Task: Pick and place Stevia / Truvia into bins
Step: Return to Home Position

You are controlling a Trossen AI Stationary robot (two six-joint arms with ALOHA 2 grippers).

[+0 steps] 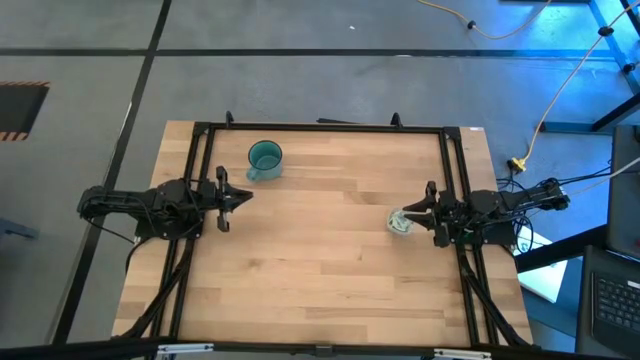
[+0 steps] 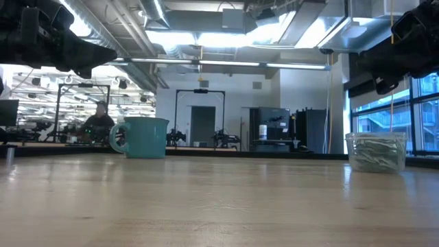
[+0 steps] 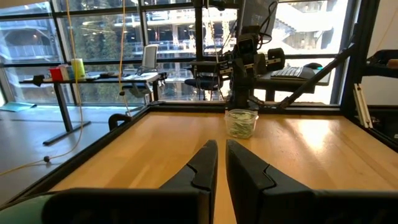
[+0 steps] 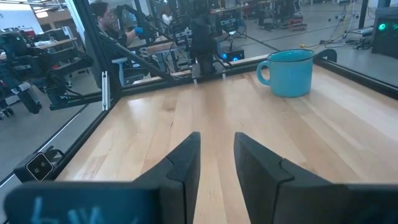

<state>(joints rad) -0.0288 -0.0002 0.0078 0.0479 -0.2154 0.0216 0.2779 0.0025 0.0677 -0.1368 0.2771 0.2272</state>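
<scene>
The clear round plastic cup (image 1: 400,222), packed with pale green paper sachets (image 2: 376,152), stands right of centre in the high view, just under the right gripper's (image 1: 408,212) slightly parted, empty fingers. The left gripper (image 3: 222,144), fingers nearly together, hovers mid-left, lower-left of the teal-blue handled mug (image 1: 265,158).

No text, brand or number can be read in any view. Blue strokes (image 4: 62,208) on the body of the right gripper (image 4: 216,138), behind its fingers, are illegible. Print on the sachets (image 2: 376,156) in the clear cup (image 2: 357,136), just beside that gripper, is too small to make out. Orange-and-black hazard stripes (image 1: 20,108) mark the floor well behind the left gripper (image 1: 240,197).
</scene>
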